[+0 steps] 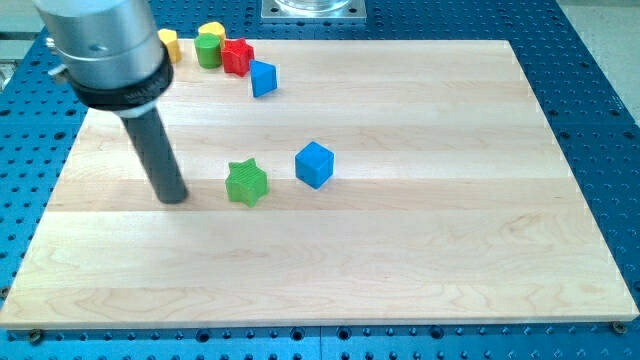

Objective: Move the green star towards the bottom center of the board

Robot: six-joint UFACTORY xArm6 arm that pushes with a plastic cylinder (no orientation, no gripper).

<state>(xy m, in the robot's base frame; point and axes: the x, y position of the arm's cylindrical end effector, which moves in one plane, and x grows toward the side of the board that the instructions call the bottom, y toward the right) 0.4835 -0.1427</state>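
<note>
The green star (246, 182) lies on the wooden board (420, 250), left of the board's middle. My tip (175, 197) rests on the board just to the view's left of the star, a short gap away, not touching it. A blue cube (314, 164) sits just to the star's right and slightly higher in the view.
A cluster sits at the view's top left: a yellow block (168, 43) partly hidden by the arm, a green cylinder (208, 50) with a yellow block (211, 29) behind it, a red block (237, 56) and a blue block (263, 78). A blue perforated table (600, 120) surrounds the board.
</note>
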